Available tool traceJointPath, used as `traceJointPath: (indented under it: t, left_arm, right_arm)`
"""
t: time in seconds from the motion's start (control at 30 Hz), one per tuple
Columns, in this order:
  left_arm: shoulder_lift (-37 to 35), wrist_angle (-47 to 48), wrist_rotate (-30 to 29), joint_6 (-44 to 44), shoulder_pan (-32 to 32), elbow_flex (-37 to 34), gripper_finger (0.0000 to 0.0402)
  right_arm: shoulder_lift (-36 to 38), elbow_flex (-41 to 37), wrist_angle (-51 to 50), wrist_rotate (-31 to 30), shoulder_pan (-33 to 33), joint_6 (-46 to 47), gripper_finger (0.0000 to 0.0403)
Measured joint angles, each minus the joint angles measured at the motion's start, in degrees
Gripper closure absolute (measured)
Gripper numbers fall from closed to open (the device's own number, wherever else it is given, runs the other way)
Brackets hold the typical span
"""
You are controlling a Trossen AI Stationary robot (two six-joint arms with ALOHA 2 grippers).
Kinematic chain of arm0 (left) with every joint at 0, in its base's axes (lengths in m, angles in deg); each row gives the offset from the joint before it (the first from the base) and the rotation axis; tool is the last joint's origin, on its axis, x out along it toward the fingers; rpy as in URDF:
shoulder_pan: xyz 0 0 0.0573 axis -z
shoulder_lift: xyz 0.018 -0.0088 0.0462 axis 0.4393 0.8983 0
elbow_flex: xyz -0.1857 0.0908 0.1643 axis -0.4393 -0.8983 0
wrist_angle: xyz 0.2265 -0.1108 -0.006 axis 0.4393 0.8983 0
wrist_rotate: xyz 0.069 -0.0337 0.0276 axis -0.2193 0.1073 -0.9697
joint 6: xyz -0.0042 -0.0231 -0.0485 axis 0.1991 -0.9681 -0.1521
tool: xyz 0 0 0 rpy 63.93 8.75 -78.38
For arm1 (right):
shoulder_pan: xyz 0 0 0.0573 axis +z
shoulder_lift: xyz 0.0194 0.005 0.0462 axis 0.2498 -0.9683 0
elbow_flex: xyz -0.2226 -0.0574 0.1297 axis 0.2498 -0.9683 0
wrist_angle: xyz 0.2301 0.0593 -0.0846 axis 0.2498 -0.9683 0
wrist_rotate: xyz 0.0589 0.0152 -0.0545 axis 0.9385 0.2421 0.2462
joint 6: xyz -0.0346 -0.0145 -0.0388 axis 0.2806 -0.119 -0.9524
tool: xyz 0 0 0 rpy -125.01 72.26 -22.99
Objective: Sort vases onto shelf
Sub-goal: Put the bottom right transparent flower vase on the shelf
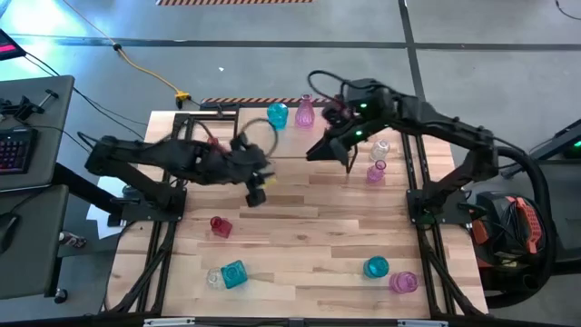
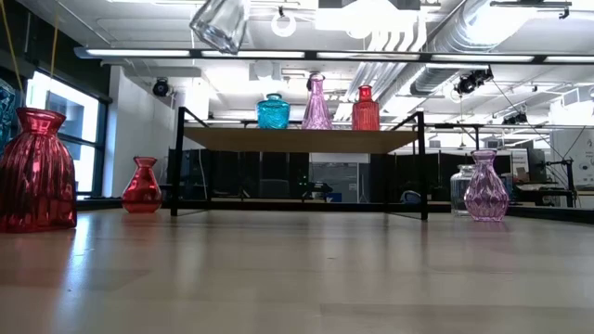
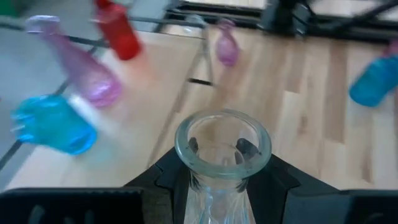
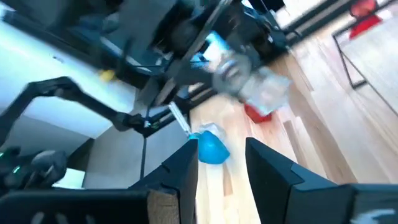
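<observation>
Three vases (image 2: 316, 104) standing on shelf (image 2: 299, 139); two vases (image 2: 484, 186) sitting right of it, two (image 2: 141, 186) left.

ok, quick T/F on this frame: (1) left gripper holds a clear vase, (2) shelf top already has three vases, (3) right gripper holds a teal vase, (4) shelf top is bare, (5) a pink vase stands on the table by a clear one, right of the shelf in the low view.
1. True. The left gripper is shut on a clear vase, its mouth facing the wrist camera.
2. True. A teal vase, a pink vase and a red vase stand on the shelf.
3. False. The right gripper is open and holds nothing.
4. False. It holds those three vases.
5. True. The pink table vase stands beside a clear table vase.
</observation>
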Motion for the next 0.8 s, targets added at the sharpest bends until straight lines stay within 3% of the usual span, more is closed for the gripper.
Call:
traceJointPath:
  t: [0.47,0.8]
  left_arm:
    - [-14.7,11.0,-16.3,-11.4,0.3,0.0,0.0289]
    - [-16.0,12.1,-23.4,-15.6,0.3,-0.8,0.0289]
  right_arm:
    - [11.6,0.0,0.1,-0.7,0.0,-2.6,0.0288]
    - [14.4,0.0,-2.1,-2.6,0.0,-6.5,0.0289]
